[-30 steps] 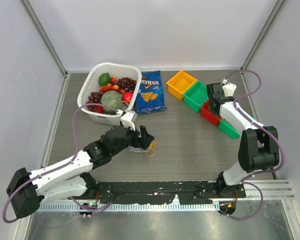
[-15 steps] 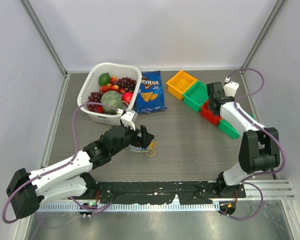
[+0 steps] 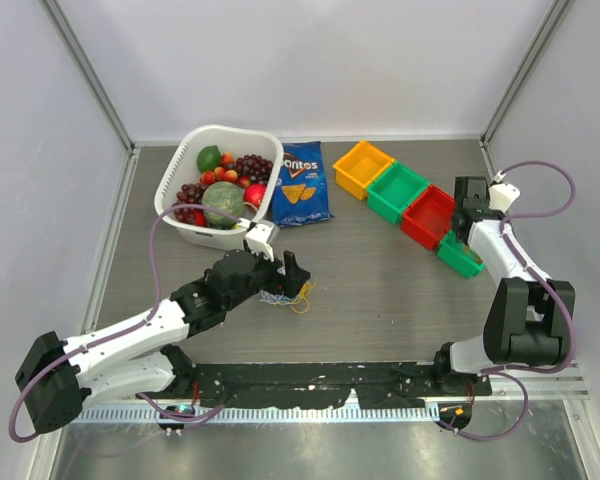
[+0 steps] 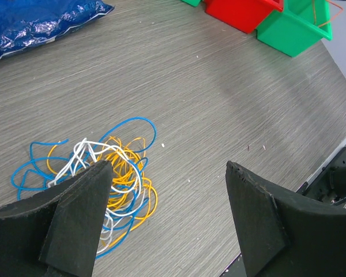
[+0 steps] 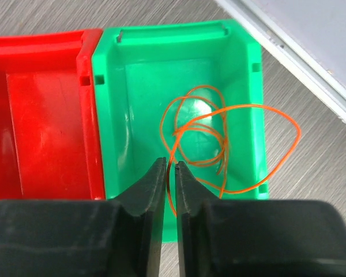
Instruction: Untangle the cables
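The cables lie in a tangled bundle of blue, yellow and white strands on the table; in the left wrist view the bundle sits by the left finger. My left gripper is open and empty just above it, its jaws wide apart. My right gripper is shut on a thin orange cable. It hangs from the gripper into the near green bin, with one loop spilling over the bin's right rim.
A white basket of fruit stands at the back left, with a blue Doritos bag beside it. A row of bins runs at the right: yellow, green, red, then the near green one.
My right arm has swung right and nearer, from over the red bin to over the near green bin. The left arm has barely moved.
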{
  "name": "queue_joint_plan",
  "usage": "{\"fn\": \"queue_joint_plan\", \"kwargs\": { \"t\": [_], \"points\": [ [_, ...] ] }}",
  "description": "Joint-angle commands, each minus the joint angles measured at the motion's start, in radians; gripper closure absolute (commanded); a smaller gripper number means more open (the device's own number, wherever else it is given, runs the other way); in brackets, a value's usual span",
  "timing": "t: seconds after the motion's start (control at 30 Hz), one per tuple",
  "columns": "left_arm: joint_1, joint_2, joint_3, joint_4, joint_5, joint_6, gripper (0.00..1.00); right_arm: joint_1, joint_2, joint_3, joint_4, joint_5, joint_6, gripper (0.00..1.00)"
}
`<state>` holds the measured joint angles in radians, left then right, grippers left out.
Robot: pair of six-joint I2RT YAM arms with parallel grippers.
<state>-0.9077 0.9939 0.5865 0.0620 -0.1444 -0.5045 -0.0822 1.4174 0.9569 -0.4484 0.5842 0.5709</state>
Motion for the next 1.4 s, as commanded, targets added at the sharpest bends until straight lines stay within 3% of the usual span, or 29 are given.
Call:
{"fn": "queue_joint_plan", "kwargs": {
  "t": [0.0, 0.03, 0.17, 0.33, 0.43, 0.6, 0.7, 0.8, 0.87, 1.0, 1.23, 1.37],
  "points": [
    [0.001, -0.012, 0.004, 0.027, -0.006, -0.020, 0.17, 0.004, 0.006, 0.034, 0.036, -0.057, -0.045, 0.74],
    [0.001, -0.015, 0.000, 0.028, -0.014, -0.023, 0.17, 0.004, 0.002, 0.039, 0.033, -0.060, -0.052, 0.63],
    [0.001, -0.023, -0.005, 0.015, -0.035, -0.025, 0.16, 0.004, -0.026, 0.054, 0.022, -0.050, -0.065, 0.41],
    [0.001, -0.035, 0.010, -0.059, -0.087, -0.034, 0.15, 0.041, -0.069, 0.078, -0.006, -0.050, -0.089, 0.32],
    [0.001, -0.054, 0.010, -0.122, -0.145, -0.057, 0.14, 0.082, -0.095, 0.106, -0.033, -0.012, -0.109, 0.30],
    [0.010, -0.119, -0.037, -0.163, -0.262, -0.133, 0.07, 0.375, -0.138, 0.129, -0.042, -0.003, -0.210, 0.28],
    [0.049, -0.139, -0.047, -0.214, -0.276, -0.183, 0.04, 0.492, -0.178, 0.051, 0.037, -0.281, -0.197, 0.30],
    [0.121, -0.118, -0.039, -0.258, -0.184, -0.218, 0.03, 0.582, -0.212, -0.081, 0.274, -0.699, -0.137, 0.34],
    [0.164, -0.086, -0.036, -0.264, -0.112, -0.238, 0.05, 0.634, -0.215, -0.171, 0.441, -0.818, -0.079, 0.35],
    [0.185, -0.038, -0.037, -0.257, -0.044, -0.262, 0.12, 0.687, -0.108, -0.288, 0.719, -0.917, 0.006, 0.38],
    [0.185, -0.132, -0.021, -0.206, 0.140, -0.238, 0.10, 0.742, 0.025, -0.253, 0.794, -0.965, 0.000, 0.39],
    [0.184, -0.207, 0.024, -0.192, 0.241, -0.239, 0.12, 0.769, -0.006, -0.308, 0.823, -0.881, -0.025, 0.30]
  ]
}}
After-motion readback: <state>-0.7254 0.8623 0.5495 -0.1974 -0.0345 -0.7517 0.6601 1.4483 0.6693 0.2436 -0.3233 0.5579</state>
